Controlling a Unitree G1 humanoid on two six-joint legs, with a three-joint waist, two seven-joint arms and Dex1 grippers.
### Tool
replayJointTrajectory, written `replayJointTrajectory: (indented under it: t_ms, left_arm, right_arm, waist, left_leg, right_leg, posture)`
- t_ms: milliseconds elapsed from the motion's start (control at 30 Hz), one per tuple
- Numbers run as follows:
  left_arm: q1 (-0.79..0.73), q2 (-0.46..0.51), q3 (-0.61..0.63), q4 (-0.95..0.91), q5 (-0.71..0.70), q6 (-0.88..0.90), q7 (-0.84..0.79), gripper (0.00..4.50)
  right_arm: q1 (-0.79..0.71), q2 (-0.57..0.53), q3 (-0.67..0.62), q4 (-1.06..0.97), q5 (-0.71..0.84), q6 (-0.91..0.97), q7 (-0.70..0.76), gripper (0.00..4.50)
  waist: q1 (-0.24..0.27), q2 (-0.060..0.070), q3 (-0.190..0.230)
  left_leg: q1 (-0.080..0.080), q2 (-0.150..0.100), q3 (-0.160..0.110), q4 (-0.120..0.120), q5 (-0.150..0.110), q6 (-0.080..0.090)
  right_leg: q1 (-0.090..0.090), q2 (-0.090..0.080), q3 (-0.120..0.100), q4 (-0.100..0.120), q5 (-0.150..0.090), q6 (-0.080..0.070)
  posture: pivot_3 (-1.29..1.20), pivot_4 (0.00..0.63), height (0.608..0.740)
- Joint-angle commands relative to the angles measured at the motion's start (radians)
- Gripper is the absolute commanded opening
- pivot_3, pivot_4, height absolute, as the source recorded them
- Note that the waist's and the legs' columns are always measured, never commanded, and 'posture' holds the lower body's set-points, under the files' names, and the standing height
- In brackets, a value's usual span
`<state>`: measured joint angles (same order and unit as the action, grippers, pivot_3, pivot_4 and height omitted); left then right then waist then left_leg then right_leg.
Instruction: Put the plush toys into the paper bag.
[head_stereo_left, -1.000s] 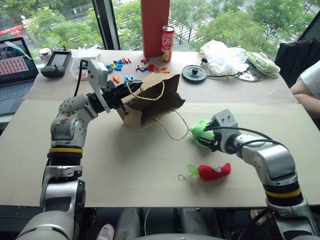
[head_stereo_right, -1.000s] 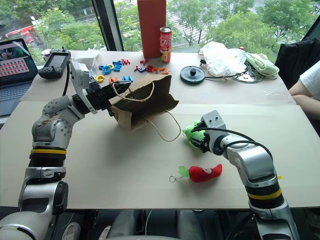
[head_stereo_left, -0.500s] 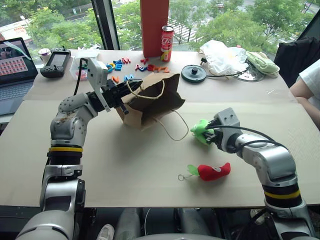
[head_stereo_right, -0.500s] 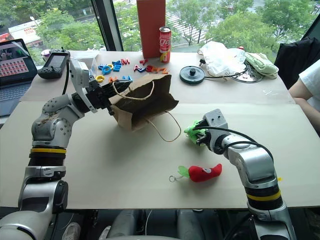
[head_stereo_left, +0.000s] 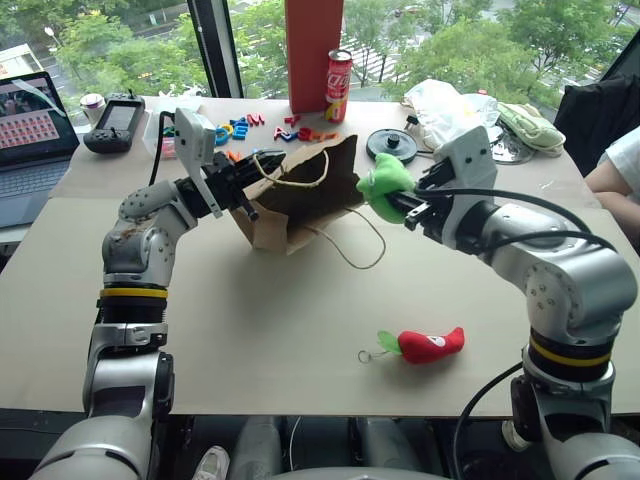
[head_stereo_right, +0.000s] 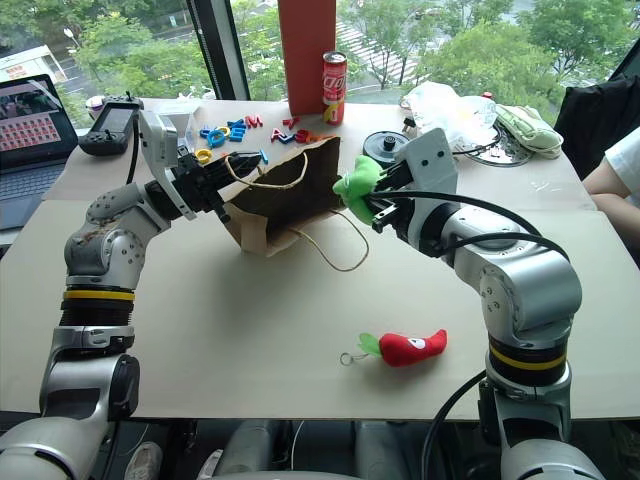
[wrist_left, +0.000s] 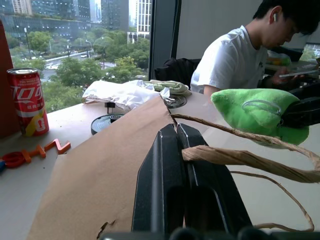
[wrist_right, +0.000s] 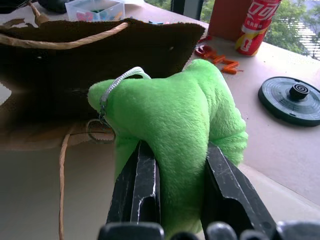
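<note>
Risen since a second ago: my right gripper (wrist_right: 172, 175), up off the table (head_stereo_left: 250, 330) to the mouth of the paper bag (head_stereo_left: 300, 195). Green plush toy (head_stereo_left: 380, 188): squeezed between my right jaws, held just at the bag's open edge. Left gripper (wrist_left: 182, 165): jaws closed on the bag's twine handle (wrist_left: 240, 157), bag tilted open. Red chili toy (head_stereo_left: 428, 345): lying on the table, near me, well apart from both grippers.
</note>
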<state>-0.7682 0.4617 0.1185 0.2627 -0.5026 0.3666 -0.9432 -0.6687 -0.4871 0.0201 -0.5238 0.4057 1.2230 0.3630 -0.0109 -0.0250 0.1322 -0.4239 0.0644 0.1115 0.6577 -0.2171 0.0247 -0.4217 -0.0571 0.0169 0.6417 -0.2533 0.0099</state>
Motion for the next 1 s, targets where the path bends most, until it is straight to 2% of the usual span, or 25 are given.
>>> replayJointTrajectory:
  t_ms: [33, 400, 633, 767, 1000]
  left_arm:
    - [-0.032, -0.004, 0.017, -0.014, -0.018, 0.005, 0.004, 0.01]
    - [-0.027, -0.019, -0.011, -0.028, -0.013, 0.009, -0.027, 0.01]
    - [-0.012, -0.023, -0.037, -0.047, -0.010, 0.008, -0.050, 0.01]
    - [-0.013, -0.019, -0.035, -0.045, -0.012, 0.008, -0.053, 0.01]
    - [-0.005, -0.012, -0.032, -0.044, -0.010, 0.005, -0.058, 0.01]
  right_arm:
    - [-0.046, -0.010, 0.086, 0.017, -0.053, -0.043, -0.018, 1.03]
    - [-0.234, 0.090, 0.300, 0.288, -0.201, -0.167, -0.024, 1.03]
    - [-0.337, 0.230, 0.306, 0.528, -0.264, -0.269, -0.046, 1.03]
    - [-0.350, 0.277, 0.242, 0.590, -0.289, -0.303, -0.107, 2.06]
    - [-0.322, 0.264, 0.201, 0.564, -0.305, -0.280, -0.109, 4.41]
  waist:
    - [-0.001, 0.000, 0.000]
    - [-0.004, 0.000, 0.000]
    - [-0.003, 0.000, 0.000]
    - [-0.001, 0.000, 0.000]
    - [-0.004, 0.000, 0.000]
  left_leg:
    - [0.000, 0.000, 0.000, 0.000, 0.000, 0.000]
    - [0.000, 0.000, 0.000, 0.000, 0.000, 0.000]
    - [0.000, 0.001, 0.000, 0.000, 0.000, 0.000]
    - [-0.001, 0.000, 0.001, 0.000, 0.000, 0.000]
    - [-0.001, 0.001, 0.001, 0.000, 0.000, 0.000]
  right_leg:
    - [0.000, 0.000, 0.000, 0.000, 0.000, 0.000]
    - [-0.001, 0.001, 0.000, 0.000, 0.000, 0.000]
    - [-0.001, 0.001, 0.000, 0.005, 0.000, 0.000]
    - [-0.001, 0.000, -0.001, 0.005, 0.000, 0.000]
    - [-0.001, 0.000, -0.001, 0.005, 0.000, 0.000]
  posture:
    - [0.00, 0.150, 0.739]
    - [0.00, 0.150, 0.739]
    - [0.00, 0.150, 0.739]
    - [0.00, 0.150, 0.739]
    - [0.00, 0.150, 0.739]
